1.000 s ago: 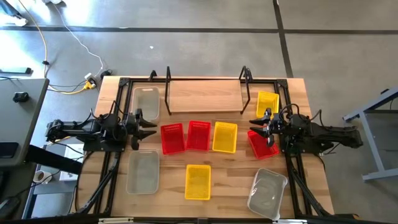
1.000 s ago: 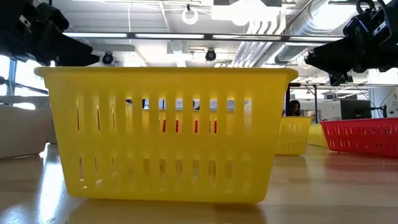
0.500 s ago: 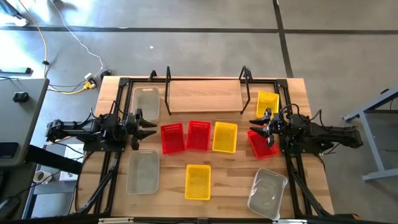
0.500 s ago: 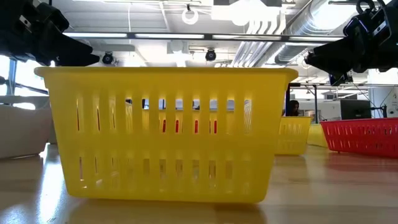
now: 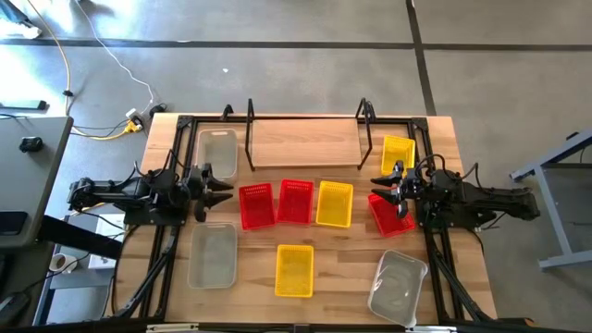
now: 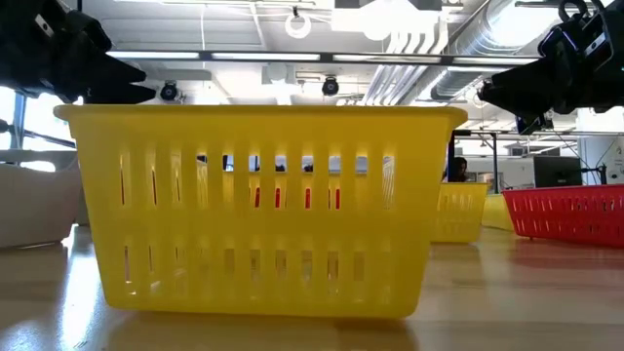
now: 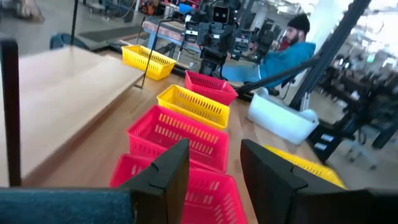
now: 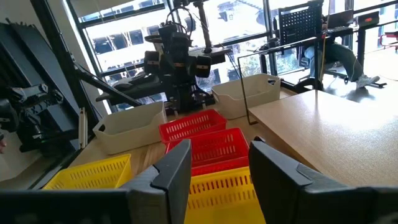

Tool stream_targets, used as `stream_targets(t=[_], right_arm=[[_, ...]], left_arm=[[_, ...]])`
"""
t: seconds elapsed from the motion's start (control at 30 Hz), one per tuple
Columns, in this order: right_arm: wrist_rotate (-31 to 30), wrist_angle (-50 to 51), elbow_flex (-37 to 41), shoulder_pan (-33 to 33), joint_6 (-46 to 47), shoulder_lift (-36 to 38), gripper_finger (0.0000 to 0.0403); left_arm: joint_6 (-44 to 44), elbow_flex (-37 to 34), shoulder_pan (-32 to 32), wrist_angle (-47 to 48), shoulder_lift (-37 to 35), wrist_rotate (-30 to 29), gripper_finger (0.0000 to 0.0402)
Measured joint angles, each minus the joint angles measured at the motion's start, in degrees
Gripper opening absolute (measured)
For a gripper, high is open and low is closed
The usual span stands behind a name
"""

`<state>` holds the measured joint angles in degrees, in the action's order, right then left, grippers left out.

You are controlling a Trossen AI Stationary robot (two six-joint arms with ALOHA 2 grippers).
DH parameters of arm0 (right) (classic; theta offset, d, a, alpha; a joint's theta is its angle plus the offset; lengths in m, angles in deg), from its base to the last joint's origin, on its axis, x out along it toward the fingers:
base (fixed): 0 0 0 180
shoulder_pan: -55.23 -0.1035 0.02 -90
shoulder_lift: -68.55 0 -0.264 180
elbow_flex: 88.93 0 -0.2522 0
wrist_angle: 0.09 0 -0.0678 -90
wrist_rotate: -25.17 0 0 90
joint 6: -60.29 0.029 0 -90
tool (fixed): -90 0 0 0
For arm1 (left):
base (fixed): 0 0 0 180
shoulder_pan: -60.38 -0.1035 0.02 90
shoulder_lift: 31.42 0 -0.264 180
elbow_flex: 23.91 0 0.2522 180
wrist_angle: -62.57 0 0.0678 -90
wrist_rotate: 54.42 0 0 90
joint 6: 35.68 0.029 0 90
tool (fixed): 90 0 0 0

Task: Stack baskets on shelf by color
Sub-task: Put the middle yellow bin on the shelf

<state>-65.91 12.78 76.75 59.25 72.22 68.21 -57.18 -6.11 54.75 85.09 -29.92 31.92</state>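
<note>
The shelf (image 5: 305,143), a light board with black posts, lies at the table's far side. In the middle row stand two red baskets (image 5: 256,204) (image 5: 295,201) and a yellow one (image 5: 334,203). Another red basket (image 5: 388,215) sits right of them. Yellow baskets rest right of the shelf (image 5: 399,153) and near the front (image 5: 294,270). Clear baskets sit at far left (image 5: 216,151), near left (image 5: 212,254) and near right (image 5: 398,285). My left gripper (image 5: 222,186) hovers open, left of the red row. My right gripper (image 5: 377,188) hovers open above the right red basket's far end.
A black rod frame (image 5: 176,148) runs along the table's sides under both arms. In the low view the front yellow basket (image 6: 258,210) fills the foreground and both arms hang above table height. A person (image 7: 292,50) sits in the room beyond the table.
</note>
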Motion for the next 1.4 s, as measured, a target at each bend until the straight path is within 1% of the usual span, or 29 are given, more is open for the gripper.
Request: stream_targets(t=[0.13, 0.37, 0.53, 0.6, 0.67, 0.8, 0.87, 1.1, 1.27, 1.4], right_arm=[[0.0, 0.02, 0.0, -0.01, 0.0, -0.02, 0.0144], [0.0, -0.01, 0.0, 0.02, 0.01, -0.02, 0.0144], [-0.33, -0.67, 0.0, -0.01, 0.16, -0.02, 0.0144], [-0.91, -0.85, 0.0, -0.01, 2.25, -0.02, 0.0144], [-1.91, -1.07, 0.0, -0.01, 6.56, -0.02, 0.0144], [-6.39, -3.04, 0.0, -0.01, 18.92, -0.02, 0.0144], [-7.89, -4.09, 0.0, -0.01, 21.44, -0.02, 0.0144], [-12.04, -11.91, -0.13, -0.01, 24.07, 0.0, 0.0144], [-12.36, -11.97, -3.93, -0.01, 22.01, -0.16, 0.0144], [-12.35, -9.64, -8.68, -0.01, 18.58, -2.4, 0.0144]], left_arm=[[-3.94, 0.01, -0.01, -0.01, -0.01, 0.0, 0.0133], [-13.45, 0.0, -0.01, -0.02, -0.01, -0.08, 0.0133], [-24.35, 0.0, 0.0, -0.04, -0.02, -1.59, 0.0133], [-27.54, 0.0, -0.02, -0.11, 0.0, -2.31, 0.0133], [-29.31, 0.0, -0.02, -0.17, 0.0, -2.4, 0.0133], [-29.36, 0.0, 0.0, -0.31, 0.0, -3.37, 0.0133], [-29.35, 0.0, -0.02, -0.35, -0.02, -3.54, 0.0133], [-29.35, 0.0, -0.02, -0.35, -0.01, -3.84, 0.0133], [-29.34, 0.0, 0.0, -0.44, 0.0, -5.51, 0.0133], [-29.33, 0.0, 0.0, -0.46, 0.0, -6.36, 0.0133]])
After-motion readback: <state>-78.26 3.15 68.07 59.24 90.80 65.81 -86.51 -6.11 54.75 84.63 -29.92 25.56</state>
